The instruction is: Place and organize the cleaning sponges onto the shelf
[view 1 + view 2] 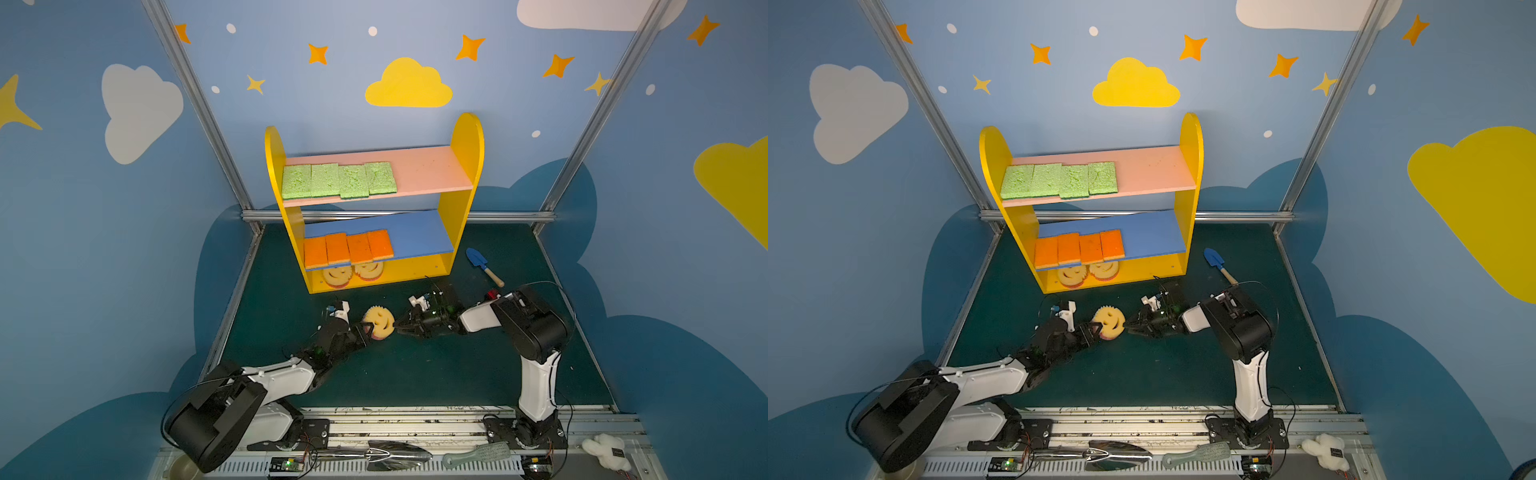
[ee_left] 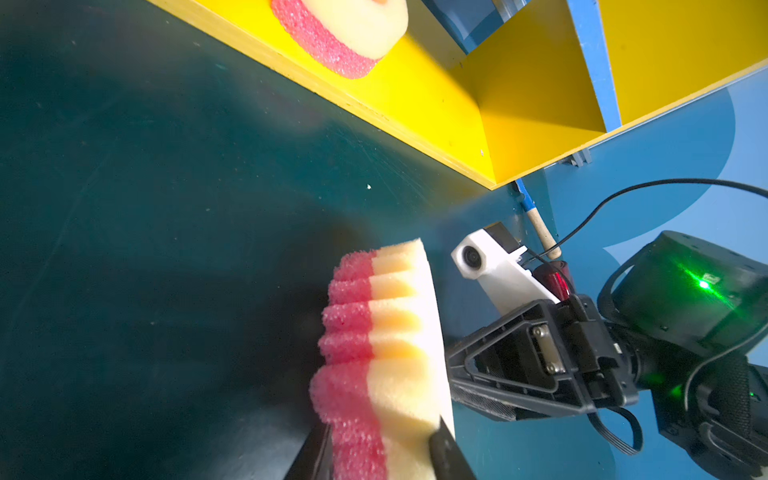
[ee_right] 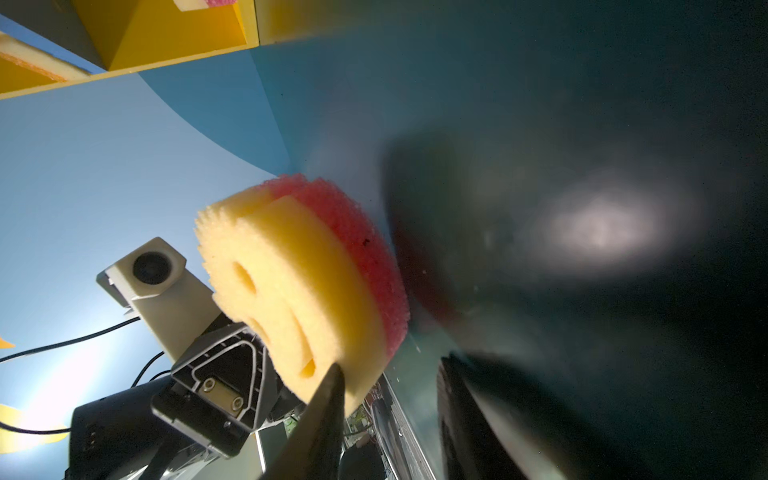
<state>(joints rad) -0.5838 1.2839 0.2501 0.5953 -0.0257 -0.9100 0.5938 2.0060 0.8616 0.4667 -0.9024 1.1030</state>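
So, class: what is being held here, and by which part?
The left gripper pinches the smiley sponge by its near rim. The right gripper straddles the opposite rim, open.

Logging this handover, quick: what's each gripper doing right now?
The left gripper is shut on the smiley sponge.
The right gripper is open, jaws either side of that sponge's rim, gap on its pink side.
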